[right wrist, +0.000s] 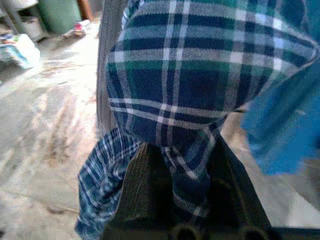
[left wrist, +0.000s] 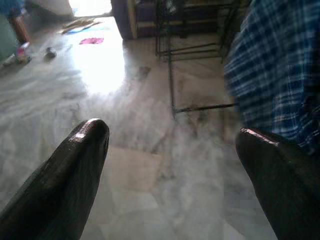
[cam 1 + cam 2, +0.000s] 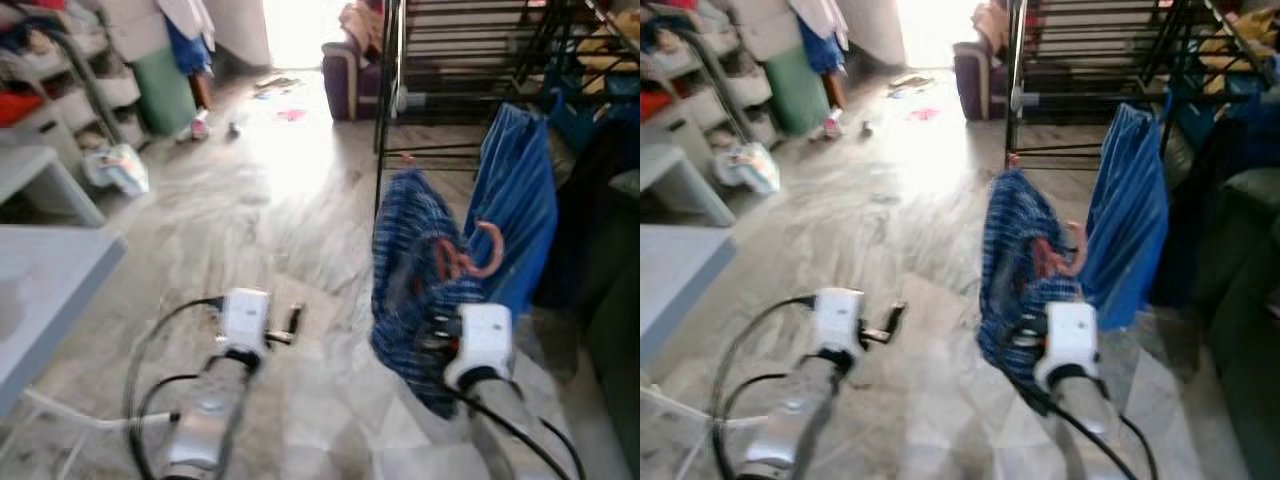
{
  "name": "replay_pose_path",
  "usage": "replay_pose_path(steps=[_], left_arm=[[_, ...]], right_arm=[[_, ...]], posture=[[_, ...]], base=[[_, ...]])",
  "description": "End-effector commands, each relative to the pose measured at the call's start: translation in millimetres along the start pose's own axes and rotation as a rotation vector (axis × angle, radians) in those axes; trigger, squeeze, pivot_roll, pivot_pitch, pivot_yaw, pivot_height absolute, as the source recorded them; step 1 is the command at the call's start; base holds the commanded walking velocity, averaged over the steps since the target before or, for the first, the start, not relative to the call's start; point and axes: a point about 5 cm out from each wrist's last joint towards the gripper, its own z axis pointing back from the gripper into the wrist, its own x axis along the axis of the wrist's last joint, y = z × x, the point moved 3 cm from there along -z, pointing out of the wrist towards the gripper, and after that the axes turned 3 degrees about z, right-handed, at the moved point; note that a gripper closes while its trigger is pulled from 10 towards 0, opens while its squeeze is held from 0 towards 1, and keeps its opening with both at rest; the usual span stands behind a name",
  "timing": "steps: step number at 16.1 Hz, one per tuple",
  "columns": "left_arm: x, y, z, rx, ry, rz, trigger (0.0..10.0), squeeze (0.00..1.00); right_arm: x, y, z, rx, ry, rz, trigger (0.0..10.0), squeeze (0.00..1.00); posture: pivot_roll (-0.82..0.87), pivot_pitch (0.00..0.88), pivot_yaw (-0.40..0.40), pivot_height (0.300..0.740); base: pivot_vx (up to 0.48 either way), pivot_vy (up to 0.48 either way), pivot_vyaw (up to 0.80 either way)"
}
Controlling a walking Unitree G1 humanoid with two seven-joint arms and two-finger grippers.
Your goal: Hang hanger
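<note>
Right gripper: the right gripper [image 1: 185, 165] is nearest the robot, below the drying rack, its two black fingers pinching a fold of the plaid shirt.
Left gripper: the left gripper [image 2: 170, 150] is held out over the marble floor [image 3: 250, 210], to the robot's left of the drying rack, fingers spread wide with nothing between them.
Plaid shirt: the plaid shirt [image 3: 410, 270], blue with green and white checks, hangs bunched in front of the rack's near leg.
Hanger: an orange-pink hanger [image 3: 480, 255] sits at the shirt's upper side, its hook curling toward the blue cloth.
Blue cloth: a plain blue cloth [image 3: 515, 200] is draped from the rack, just beside the shirt.
Drying rack: the black drying rack [image 3: 460, 60] stands behind both garments.
</note>
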Motion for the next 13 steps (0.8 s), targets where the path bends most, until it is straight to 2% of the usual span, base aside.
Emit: replay_pose_path(steps=[1,5,13], left_arm=[[5.3,9.2,0.8,0.026,-0.017,-0.019,10.0,0.00],[4.5,17.2,4.9,0.057,-0.021,-0.020,10.0,0.00],[4.8,16.3,4.8,0.057,-0.023,-0.021,10.0,0.00]], right_arm=[[11.9,5.1,-1.7,0.013,-0.046,-0.007,10.0,0.00],[12.2,5.4,-1.3,0.014,-0.048,-0.014,10.0,0.00],[10.1,6.1,-1.7,0.016,-0.031,0.005,10.0,0.00]], posture=[[-0.02,0.013,0.049,0.740],[-0.02,0.015,0.049,0.740],[-0.02,0.017,0.049,0.740]], base=[[0.000,0.000,0.00],[0.000,0.000,0.00],[0.000,0.000,0.00]])
